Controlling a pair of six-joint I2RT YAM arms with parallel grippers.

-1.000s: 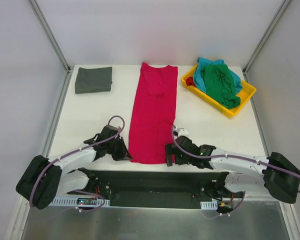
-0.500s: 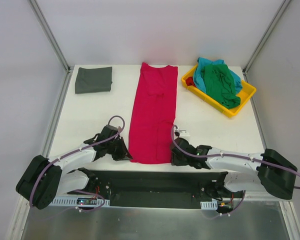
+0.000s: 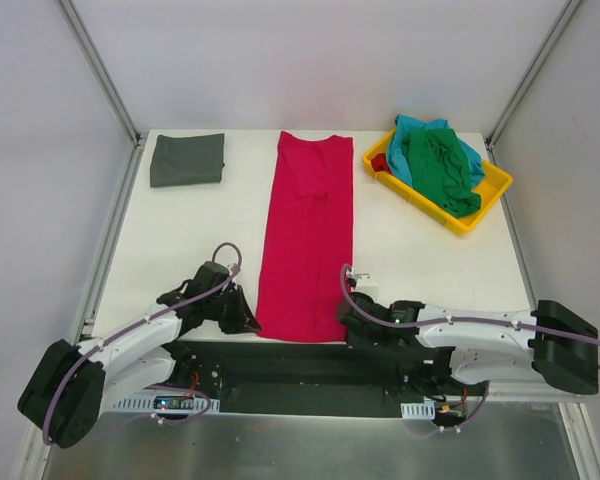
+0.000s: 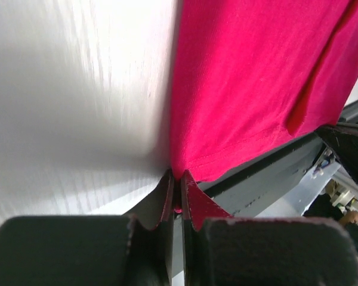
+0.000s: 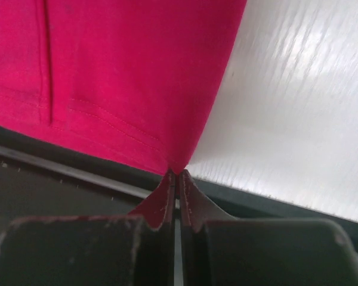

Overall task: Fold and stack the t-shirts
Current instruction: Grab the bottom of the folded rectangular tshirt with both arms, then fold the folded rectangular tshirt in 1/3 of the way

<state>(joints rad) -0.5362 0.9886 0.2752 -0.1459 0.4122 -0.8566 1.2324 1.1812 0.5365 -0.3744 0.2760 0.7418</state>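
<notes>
A crimson red t-shirt [image 3: 310, 235] lies as a long narrow strip down the middle of the white table, its near hem at the table's front edge. My left gripper [image 3: 252, 326] is shut on the hem's near left corner [image 4: 182, 170]. My right gripper [image 3: 346, 325] is shut on the near right corner [image 5: 178, 165]. A dark grey t-shirt [image 3: 187, 159] lies folded at the far left. A green t-shirt [image 3: 442, 170] and a teal t-shirt [image 3: 420, 130] are bundled in the tray.
The shallow yellow tray [image 3: 492, 190] stands at the far right corner, with a bit of red cloth [image 3: 381, 162] at its left end. Grey frame rails [image 3: 100, 70] run along both sides. A black base plate [image 3: 310, 365] lies below the front edge.
The right gripper closed on the red shirt's near right corner. Both grippers drew back toward the front edge, and the shirt slid and straightened with them.
</notes>
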